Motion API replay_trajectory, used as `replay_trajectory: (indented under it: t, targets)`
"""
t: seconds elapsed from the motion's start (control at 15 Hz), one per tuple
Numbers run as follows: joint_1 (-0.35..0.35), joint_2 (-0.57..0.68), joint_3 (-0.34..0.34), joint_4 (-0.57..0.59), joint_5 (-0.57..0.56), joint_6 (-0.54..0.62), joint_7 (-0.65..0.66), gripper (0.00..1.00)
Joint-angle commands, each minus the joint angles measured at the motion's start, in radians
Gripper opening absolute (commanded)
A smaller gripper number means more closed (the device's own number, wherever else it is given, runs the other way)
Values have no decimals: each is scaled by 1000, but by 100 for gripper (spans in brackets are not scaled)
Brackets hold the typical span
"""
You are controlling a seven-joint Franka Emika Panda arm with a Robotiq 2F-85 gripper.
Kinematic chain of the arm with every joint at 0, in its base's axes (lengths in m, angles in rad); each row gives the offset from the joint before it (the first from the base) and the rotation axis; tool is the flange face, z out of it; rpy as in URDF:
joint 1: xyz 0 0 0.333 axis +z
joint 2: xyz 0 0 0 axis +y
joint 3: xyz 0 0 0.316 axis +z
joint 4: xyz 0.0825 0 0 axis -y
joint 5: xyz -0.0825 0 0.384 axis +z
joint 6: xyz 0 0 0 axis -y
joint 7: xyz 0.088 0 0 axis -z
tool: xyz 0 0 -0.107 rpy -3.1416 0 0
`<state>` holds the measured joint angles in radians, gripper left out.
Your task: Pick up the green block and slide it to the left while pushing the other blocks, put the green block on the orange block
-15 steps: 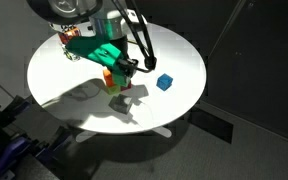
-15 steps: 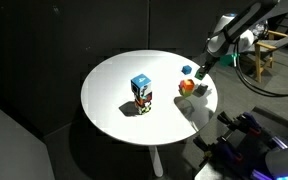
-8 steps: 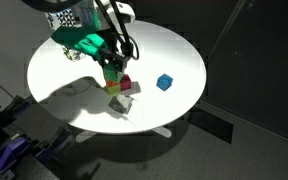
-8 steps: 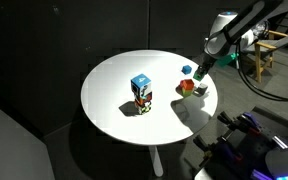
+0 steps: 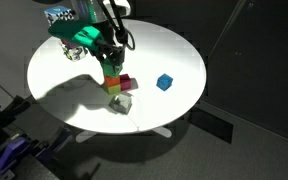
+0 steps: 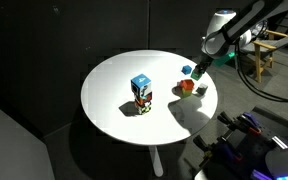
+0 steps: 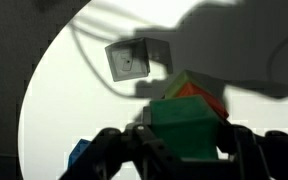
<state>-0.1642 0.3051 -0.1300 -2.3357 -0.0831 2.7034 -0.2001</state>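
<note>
Gripper at upper centre-left. Fingers pinch green block, which is held above orange block. Magenta cube is just right of the orange block.

Round white table, blue block, magenta block, perhaps grey block
</note>
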Motion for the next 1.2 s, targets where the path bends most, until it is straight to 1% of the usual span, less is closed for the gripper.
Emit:
replay_trajectory:
  t: [0.0, 0.33, 0.73, 1.13]
  targets:
    - [-5, -7, 13, 22, 3, -30, -14, 32]
    - [-20, 21, 43, 45, 30, -23, -53, 32]
    - [-26, 73, 52, 94, 40, -48, -51, 32]
    - [-54, 122, 88, 141, 69, -63, -101, 32]
